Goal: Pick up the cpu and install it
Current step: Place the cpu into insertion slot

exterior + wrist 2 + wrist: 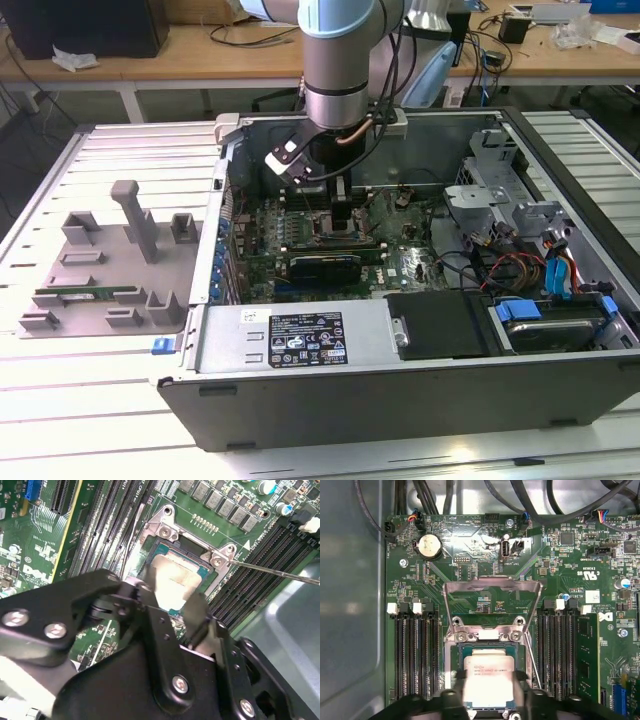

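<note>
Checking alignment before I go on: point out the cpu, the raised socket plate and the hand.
cpu [487, 675]: first wrist view, middle of its silver top.
raised socket plate [492, 584]: first wrist view, the cross bar at its free end.
hand [170, 599]: second wrist view, midway between its fingertips.

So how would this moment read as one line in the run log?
gripper: closed on cpu | cpu: at open socket | load plate: raised

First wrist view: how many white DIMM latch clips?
4. Two white clips sit on one side of the socket, two more on the other. The gripper may hide others.
</note>
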### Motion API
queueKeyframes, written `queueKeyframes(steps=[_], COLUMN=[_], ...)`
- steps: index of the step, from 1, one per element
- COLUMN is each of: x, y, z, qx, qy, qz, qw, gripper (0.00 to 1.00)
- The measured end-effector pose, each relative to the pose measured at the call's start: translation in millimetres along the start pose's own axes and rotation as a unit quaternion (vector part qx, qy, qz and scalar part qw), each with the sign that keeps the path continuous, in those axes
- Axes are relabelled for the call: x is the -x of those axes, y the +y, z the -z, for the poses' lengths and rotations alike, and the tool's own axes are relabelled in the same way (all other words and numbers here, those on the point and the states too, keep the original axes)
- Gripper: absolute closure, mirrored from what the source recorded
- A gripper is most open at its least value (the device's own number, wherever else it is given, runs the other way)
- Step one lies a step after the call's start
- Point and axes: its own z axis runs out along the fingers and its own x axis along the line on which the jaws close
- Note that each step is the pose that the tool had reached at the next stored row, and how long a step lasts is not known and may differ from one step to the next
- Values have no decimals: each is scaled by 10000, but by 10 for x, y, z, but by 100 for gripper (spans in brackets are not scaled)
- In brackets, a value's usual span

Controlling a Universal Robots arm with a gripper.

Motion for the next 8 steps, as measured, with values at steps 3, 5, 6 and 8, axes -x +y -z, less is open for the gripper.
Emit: queueKeyframes(steps=[3,5,6,8], x=[0,0,0,0], y=[0,0,0,0], z=[1,1,2,3], qx=[0,0,0,0], qy=[0,0,0,0], qz=[0,0,0,0], qw=[10000,10000,10000,10000], gripper=[65,76,83,89])
